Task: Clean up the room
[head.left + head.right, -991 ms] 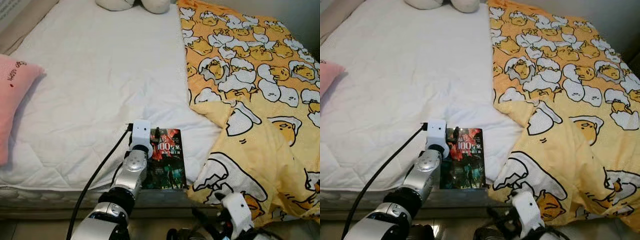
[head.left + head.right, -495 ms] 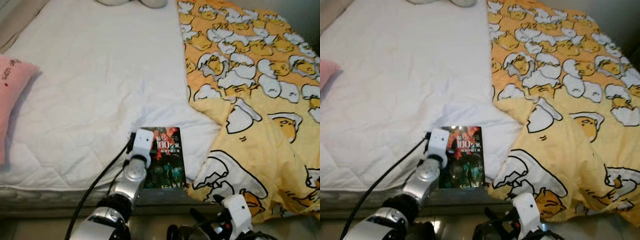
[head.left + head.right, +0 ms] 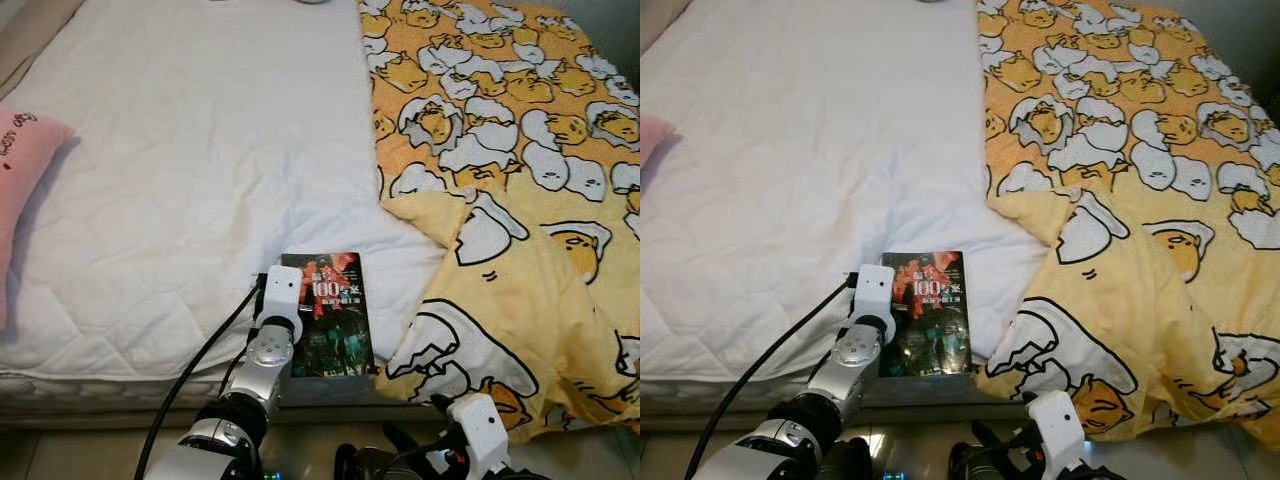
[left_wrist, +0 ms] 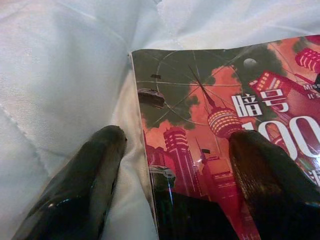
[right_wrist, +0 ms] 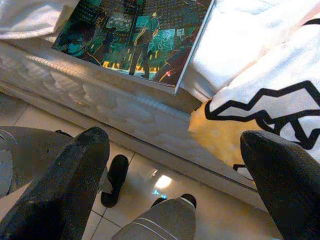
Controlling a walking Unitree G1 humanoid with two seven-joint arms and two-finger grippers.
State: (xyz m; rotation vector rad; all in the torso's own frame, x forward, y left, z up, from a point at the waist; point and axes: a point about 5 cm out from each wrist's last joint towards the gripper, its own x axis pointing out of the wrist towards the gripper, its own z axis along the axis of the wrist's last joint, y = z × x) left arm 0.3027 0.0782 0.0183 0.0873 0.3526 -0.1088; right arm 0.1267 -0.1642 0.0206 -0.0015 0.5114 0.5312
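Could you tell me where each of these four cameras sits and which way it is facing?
Left eye view: on the head, looking down at the bed, the book and the yellow blanket; both silver arms show.
Right eye view: the stereo twin, same scene.
Left wrist view: along the left gripper, jaws open astride the book's edge, one finger on the cover, one on the sheet.
Right wrist view: along the right gripper, jaws open, well above the floor, facing the mattress side.
Shared: all four show the book.
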